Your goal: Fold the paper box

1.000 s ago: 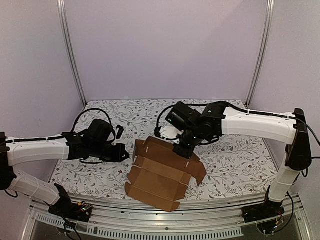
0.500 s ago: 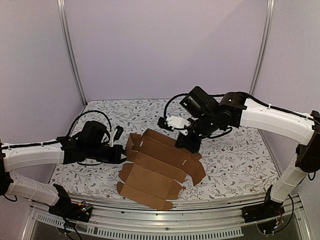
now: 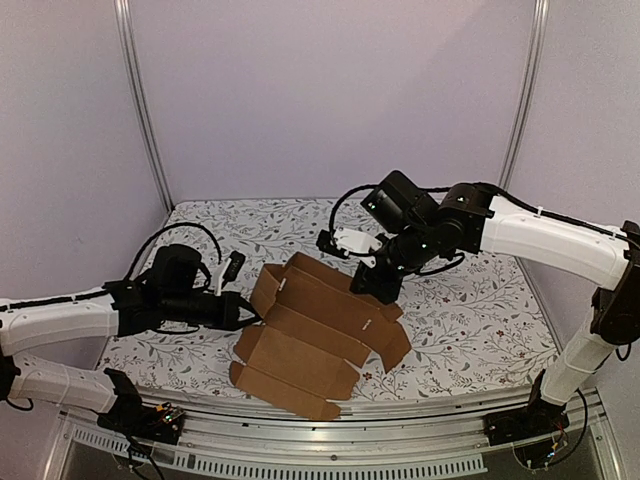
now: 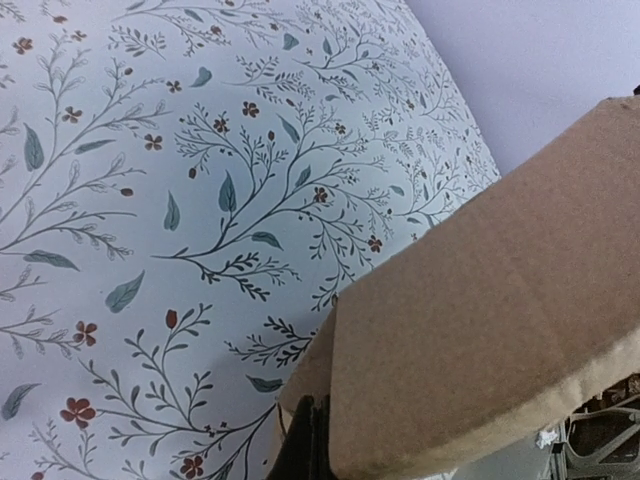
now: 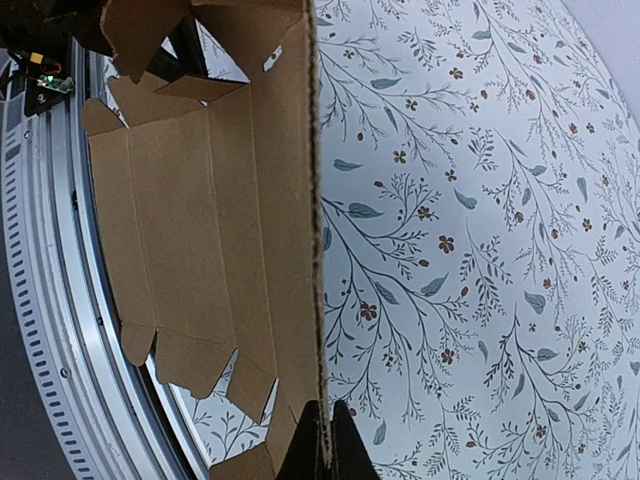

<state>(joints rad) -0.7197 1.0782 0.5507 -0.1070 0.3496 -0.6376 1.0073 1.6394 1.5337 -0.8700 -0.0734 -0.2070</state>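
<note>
Two arms (image 3: 540, 235) converging, left fingers (image 4: 300, 460), right fingers (image 5: 345, 455) pinching paper box (image 3: 310, 340)

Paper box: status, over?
Left gripper shut, against the left flap, grip unclear. Right gripper shut on the paper box at its raised far panel. Near panels lie open on the table. Nothing in the way.
</note>
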